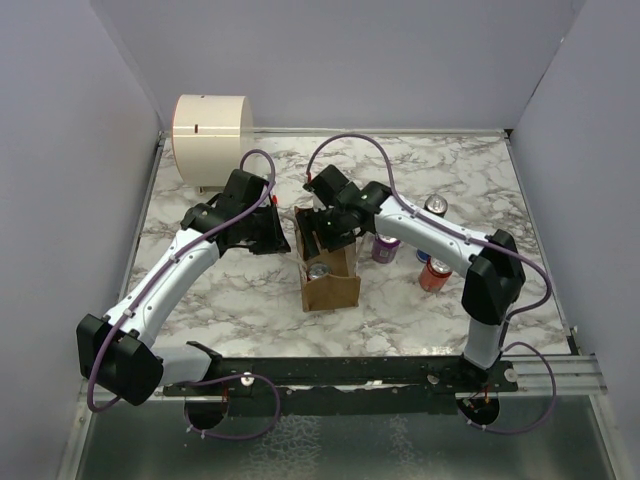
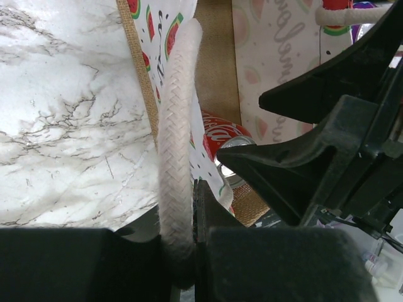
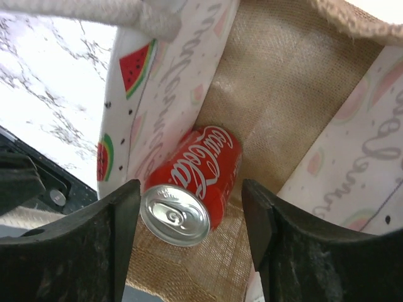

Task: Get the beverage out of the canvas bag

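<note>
White handle [image 2: 177,151] in left hand [image 2: 182,248], right hand [image 3: 189,204] splayed

Light came soft and even from overhead. The marble bench [image 1: 230,300] read bright, and my left arm [image 1: 170,275] threw only a faint, short shadow on it. That top view was sharp through the middle but dark and grainy along its near strip.

From my left wrist, the white rope handle [image 2: 176,126] was crisp enough to show its weave. My left end effector [image 2: 192,251] was a dark, soft blur along the bottom edge, and the bench beyond looked nearly washed out.

From my right wrist, the red can [image 3: 195,170] was in focus, with a small glint on its silver lid [image 3: 175,217]. The fingers [image 3: 69,251] of my right end effector [image 3: 189,198] were black and fuzzy. The canvas bag [image 3: 277,94] was warmly shaded inside.
</note>
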`<control>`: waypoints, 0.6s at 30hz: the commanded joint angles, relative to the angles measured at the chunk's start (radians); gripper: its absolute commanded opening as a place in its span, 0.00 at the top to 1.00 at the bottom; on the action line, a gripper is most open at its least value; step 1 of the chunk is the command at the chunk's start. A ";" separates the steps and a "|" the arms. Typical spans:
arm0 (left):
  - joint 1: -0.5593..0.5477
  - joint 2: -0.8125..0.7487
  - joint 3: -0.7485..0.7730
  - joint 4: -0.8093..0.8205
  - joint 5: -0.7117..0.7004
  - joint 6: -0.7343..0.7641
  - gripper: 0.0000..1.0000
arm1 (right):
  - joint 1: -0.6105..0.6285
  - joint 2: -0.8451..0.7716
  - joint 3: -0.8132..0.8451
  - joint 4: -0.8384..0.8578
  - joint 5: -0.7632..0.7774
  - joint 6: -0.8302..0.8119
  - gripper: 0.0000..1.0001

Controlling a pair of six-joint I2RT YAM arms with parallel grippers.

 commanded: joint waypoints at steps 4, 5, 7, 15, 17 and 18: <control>0.004 -0.006 0.014 -0.021 -0.001 0.016 1.00 | 0.011 0.074 0.067 -0.009 0.003 0.024 0.30; 0.004 -0.007 0.013 -0.023 -0.003 0.016 1.00 | 0.016 0.077 0.064 -0.015 0.016 0.026 0.28; 0.004 -0.009 0.012 -0.025 -0.004 0.018 1.00 | 0.027 0.078 0.051 -0.027 0.054 0.028 0.25; 0.004 0.000 0.004 -0.013 0.009 0.019 1.00 | 0.063 0.062 -0.043 -0.026 0.099 0.004 0.18; 0.004 0.007 0.006 -0.008 0.015 0.019 1.00 | 0.074 0.064 -0.070 -0.015 0.093 0.008 0.18; 0.004 0.009 0.007 -0.008 0.016 0.020 1.00 | 0.079 0.066 -0.084 -0.011 0.096 0.009 0.18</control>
